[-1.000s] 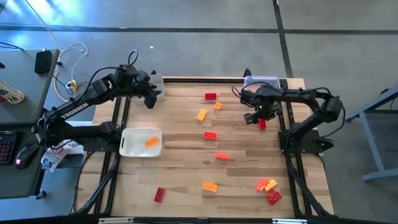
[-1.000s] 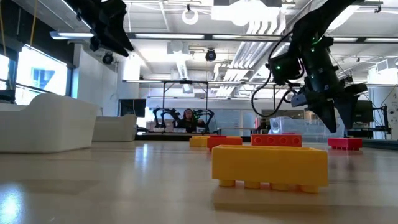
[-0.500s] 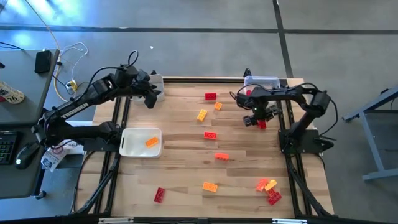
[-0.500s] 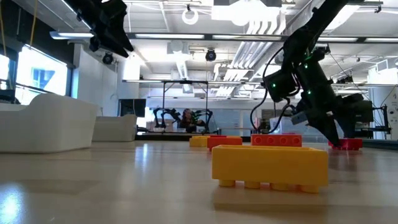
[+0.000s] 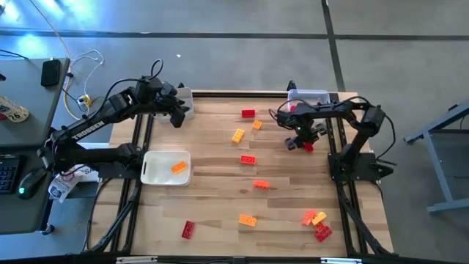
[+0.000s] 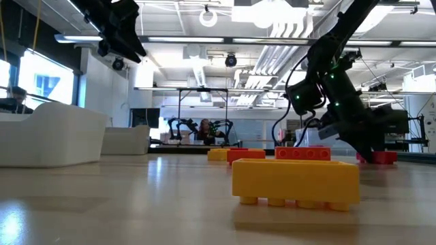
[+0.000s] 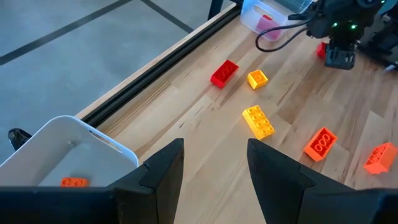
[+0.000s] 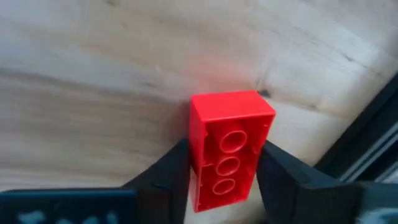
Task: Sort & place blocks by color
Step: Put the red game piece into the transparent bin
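My right gripper (image 8: 227, 171) is open and low at the table's right edge. Its fingers stand close on either side of a red block (image 8: 231, 146) that lies flat on the wood (image 5: 308, 147). My left gripper (image 7: 214, 168) is open and held high over the far-left corner (image 5: 176, 117), above a white tray (image 7: 68, 146) with an orange block (image 7: 74, 182) in it. More red, orange and yellow blocks lie scattered on the table, among them a red one (image 5: 248, 114), a yellow one (image 5: 237, 136) and an orange one (image 5: 261, 185). My right gripper comes at the red block from above, one finger (image 8: 171, 171) along each long side (image 8: 199, 155). The block rests flat on the table. I cannot tell whether the fingers touch it.
A second white tray (image 5: 154, 172) on the left holds an orange block (image 5: 179, 167). A clear tray (image 5: 311, 96) sits at the far-right corner. A cluster of red and orange blocks (image 5: 316, 224) lies near the right edge, and the table's black rail (image 5: 338, 158) runs just beside my right gripper.
My right gripper has come down and a little toward the table's left, from above the red block to table level around it. The block has stayed where it was. My left arm has kept still.
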You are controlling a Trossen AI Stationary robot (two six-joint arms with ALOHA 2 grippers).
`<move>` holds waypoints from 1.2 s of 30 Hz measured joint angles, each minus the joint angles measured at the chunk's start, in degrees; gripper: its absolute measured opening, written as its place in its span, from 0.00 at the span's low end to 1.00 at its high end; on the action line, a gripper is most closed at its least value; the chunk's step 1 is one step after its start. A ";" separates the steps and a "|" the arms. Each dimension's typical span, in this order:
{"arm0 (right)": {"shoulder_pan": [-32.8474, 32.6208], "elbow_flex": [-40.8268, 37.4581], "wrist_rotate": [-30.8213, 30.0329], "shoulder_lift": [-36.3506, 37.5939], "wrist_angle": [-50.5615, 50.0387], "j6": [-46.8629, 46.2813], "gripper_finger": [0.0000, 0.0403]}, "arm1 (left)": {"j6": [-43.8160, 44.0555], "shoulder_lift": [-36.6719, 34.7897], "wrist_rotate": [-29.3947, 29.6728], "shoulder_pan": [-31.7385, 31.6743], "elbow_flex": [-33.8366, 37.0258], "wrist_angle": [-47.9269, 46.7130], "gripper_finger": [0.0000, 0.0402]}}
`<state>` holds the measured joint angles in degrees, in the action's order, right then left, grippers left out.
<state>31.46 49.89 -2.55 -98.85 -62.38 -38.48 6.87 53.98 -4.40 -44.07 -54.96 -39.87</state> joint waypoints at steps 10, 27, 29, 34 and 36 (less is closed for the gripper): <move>-3.05 -0.22 2.23 0.93 0.14 5.55 0.28 | 0.00 0.00 0.11 0.00 0.00 0.01 0.41; -6.10 -0.18 2.11 23.63 11.12 6.75 0.28 | 0.00 0.00 0.09 -0.02 0.00 0.01 0.41; -5.32 -0.18 1.28 26.04 12.29 7.56 0.28 | -0.02 0.00 0.09 0.00 0.00 0.01 0.41; -2.80 -0.18 0.84 30.55 15.62 9.01 0.28 | -0.02 0.00 0.09 0.00 0.00 0.04 0.41; -1.76 -0.18 0.09 31.72 17.57 10.15 0.28 | -0.02 0.00 0.09 0.00 0.00 0.17 0.41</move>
<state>29.70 49.71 -2.46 -67.12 -44.80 -28.34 6.85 53.98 -4.32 -44.07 -54.96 -39.70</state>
